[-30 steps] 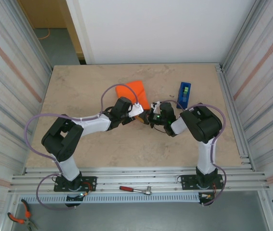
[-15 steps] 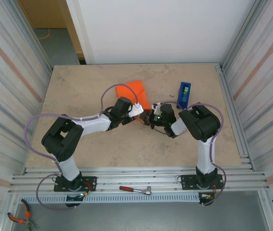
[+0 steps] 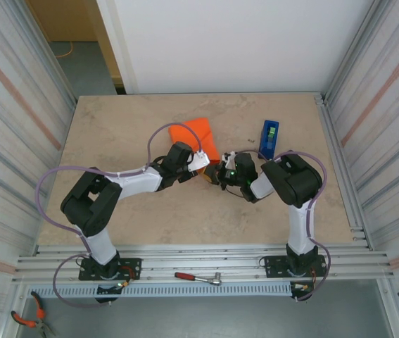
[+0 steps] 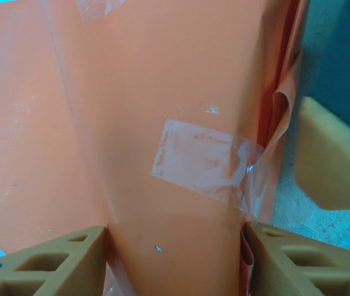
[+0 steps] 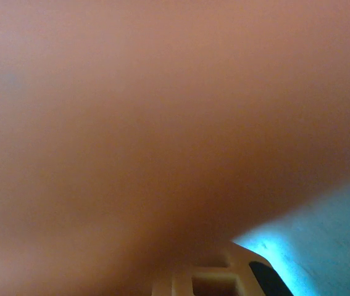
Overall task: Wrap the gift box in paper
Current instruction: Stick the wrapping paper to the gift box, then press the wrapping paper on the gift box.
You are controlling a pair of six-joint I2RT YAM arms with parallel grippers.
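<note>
The bright orange thin paper sheet point(image 4: 162, 80) looks smooth with a faint sheen and soft creases, and the clear tape strip point(image 4: 202, 161) on it is glossy and wrinkled. The tan fingers point(image 4: 45, 262) of the left end effector point(image 4: 175, 262) are matt moulded plastic. The beige mottled counter point(image 3: 129, 127) looks matt and stone-like; the blue tape dispenser point(image 3: 269, 138) looks plastic.

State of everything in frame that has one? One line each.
paper, folded into a parcel, seam taped
tape strip, stuck across the seam, wrinkled
left gripper, closed on the paper
right gripper, shut, close against the paper
tape dispenser, on the table, untouched
</note>
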